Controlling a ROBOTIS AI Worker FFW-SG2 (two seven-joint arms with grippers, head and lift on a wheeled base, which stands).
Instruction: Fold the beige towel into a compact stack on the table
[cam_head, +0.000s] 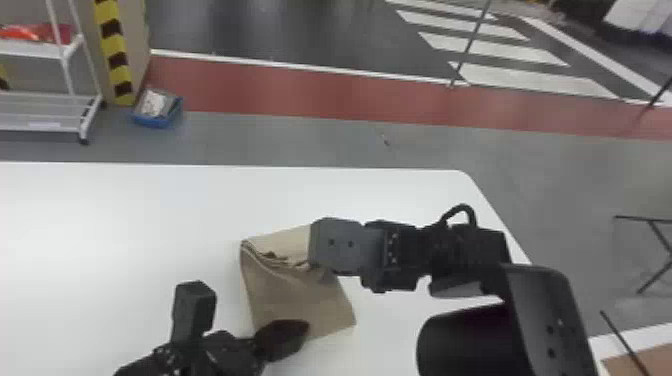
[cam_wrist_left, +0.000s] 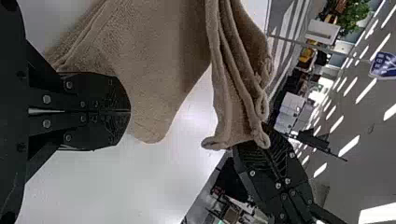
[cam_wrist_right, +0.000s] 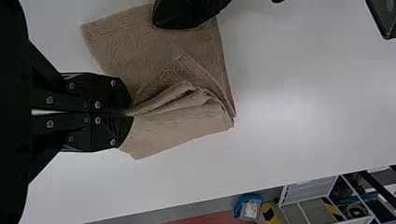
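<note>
The beige towel runs roughly 12-to-6 o'clock; the right gripper pinches folds toward 1, the left gripper closed at 6.

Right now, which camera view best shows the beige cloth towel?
The right wrist view: it shows the towel nearly whole. In the head view, the black right gripper hides part; the left wrist view crops it but shows layered edges.
</note>
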